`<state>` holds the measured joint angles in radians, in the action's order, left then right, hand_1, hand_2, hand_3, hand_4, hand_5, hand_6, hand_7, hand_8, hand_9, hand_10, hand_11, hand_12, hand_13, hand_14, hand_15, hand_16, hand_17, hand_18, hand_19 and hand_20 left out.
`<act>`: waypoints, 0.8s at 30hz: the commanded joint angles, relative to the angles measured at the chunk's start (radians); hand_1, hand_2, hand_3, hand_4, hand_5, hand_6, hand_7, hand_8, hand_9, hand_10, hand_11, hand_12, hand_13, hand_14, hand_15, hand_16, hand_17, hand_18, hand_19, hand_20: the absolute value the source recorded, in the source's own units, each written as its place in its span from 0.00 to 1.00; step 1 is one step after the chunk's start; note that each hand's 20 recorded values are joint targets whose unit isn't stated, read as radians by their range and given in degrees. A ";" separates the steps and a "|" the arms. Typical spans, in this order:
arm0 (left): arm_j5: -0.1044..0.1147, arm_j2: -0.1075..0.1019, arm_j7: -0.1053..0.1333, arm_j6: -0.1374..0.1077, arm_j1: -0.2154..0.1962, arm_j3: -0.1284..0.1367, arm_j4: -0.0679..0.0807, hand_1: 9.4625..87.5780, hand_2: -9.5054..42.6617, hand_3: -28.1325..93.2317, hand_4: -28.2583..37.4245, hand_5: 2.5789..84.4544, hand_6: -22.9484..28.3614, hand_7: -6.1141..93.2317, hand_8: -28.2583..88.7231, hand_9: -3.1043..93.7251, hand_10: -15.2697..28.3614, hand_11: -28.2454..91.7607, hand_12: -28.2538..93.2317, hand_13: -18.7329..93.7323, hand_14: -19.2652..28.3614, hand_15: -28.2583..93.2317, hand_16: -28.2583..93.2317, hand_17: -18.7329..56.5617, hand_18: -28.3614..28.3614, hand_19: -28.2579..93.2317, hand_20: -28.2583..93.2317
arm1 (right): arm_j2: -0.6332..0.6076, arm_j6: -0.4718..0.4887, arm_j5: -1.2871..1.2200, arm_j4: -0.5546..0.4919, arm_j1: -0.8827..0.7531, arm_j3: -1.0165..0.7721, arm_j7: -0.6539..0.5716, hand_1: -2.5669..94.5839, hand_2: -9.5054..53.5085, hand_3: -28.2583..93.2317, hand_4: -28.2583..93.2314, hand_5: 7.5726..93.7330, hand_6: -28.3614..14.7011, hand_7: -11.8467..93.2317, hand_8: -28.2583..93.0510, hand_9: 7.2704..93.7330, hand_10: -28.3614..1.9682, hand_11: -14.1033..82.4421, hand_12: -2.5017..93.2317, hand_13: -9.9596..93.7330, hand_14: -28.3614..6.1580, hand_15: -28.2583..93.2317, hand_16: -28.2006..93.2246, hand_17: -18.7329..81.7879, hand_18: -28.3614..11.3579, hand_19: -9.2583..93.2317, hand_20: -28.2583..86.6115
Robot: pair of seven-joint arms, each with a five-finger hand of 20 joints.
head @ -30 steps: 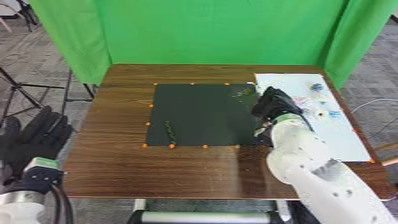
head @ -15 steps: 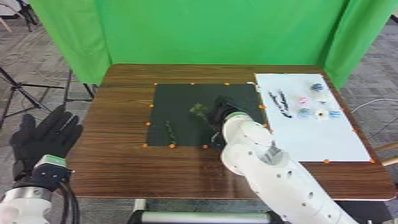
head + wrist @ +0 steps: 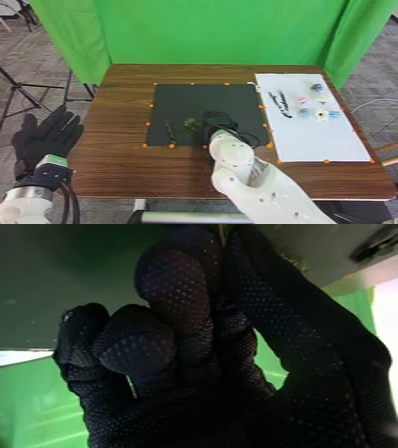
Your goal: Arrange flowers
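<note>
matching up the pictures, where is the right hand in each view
Head view: right hand over the dark mat's near right part.
Right wrist view: close up, fingers up, pinching a stem.
Shared landmark: green curtain, beyond the table in the head view.

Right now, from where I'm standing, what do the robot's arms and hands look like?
The right arm is white and rounded, with small dark spots along it. The left arm is white too, with a silver-grey collar, a green band and black cables by the wrist. The left hand and right hand wear black fabric gloves; the right one is covered in tiny pale dots.
</note>
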<state>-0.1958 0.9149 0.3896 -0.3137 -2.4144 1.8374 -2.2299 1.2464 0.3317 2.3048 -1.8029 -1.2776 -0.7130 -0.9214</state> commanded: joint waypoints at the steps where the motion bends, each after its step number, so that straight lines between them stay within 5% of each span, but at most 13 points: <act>1: 0.001 -0.006 -0.007 -0.001 0.009 -0.012 0.007 0.20 0.45 0.82 0.00 0.42 0.59 0.23 0.15 0.33 0.66 0.42 0.29 0.34 0.65 0.48 0.14 0.24 0.67 0.44 0.30 | 0.016 0.006 -0.024 -0.026 -0.016 -0.004 0.002 0.52 0.00 0.83 0.10 0.85 0.58 0.42 0.45 0.92 0.49 0.58 0.42 0.86 0.48 0.80 0.55 0.61 0.00 1.00 0.53; 13: 0.008 0.000 -0.011 0.003 0.003 -0.022 0.007 0.20 0.45 0.82 0.00 0.42 0.59 0.23 0.15 0.33 0.66 0.42 0.29 0.33 0.65 0.48 0.14 0.24 0.67 0.44 0.30 | 0.013 -0.010 -0.013 -0.009 -0.014 -0.031 0.009 0.44 0.00 0.81 0.10 0.83 0.56 0.38 0.40 0.91 0.47 0.57 0.39 0.86 0.49 0.79 0.55 0.61 0.00 1.00 0.52; 20: 0.014 0.002 0.004 0.003 -0.008 -0.007 0.003 0.20 0.45 0.82 0.00 0.42 0.59 0.23 0.15 0.33 0.66 0.42 0.29 0.33 0.65 0.48 0.14 0.24 0.67 0.44 0.30 | -0.002 -0.018 -0.007 -0.026 -0.012 -0.038 0.009 0.38 0.00 0.83 0.10 0.82 0.55 0.39 0.19 0.90 0.47 0.57 0.39 0.85 0.48 0.79 0.55 0.61 0.00 1.00 0.52; 24: 0.016 0.004 0.004 0.003 -0.013 -0.003 0.002 0.20 0.44 0.82 0.00 0.42 0.59 0.23 0.15 0.33 0.66 0.42 0.29 0.33 0.65 0.48 0.14 0.24 0.67 0.44 0.30 | -0.004 0.016 -0.036 -0.049 -0.023 -0.055 0.001 0.34 0.00 0.81 0.09 0.83 0.55 0.39 0.18 0.90 0.47 0.56 0.38 0.85 0.49 0.79 0.55 0.61 0.00 1.00 0.52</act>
<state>-0.1887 0.9119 0.3903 -0.3131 -2.4075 1.8221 -2.2240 1.2547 0.3178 2.2846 -1.8231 -1.2899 -0.7469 -0.9058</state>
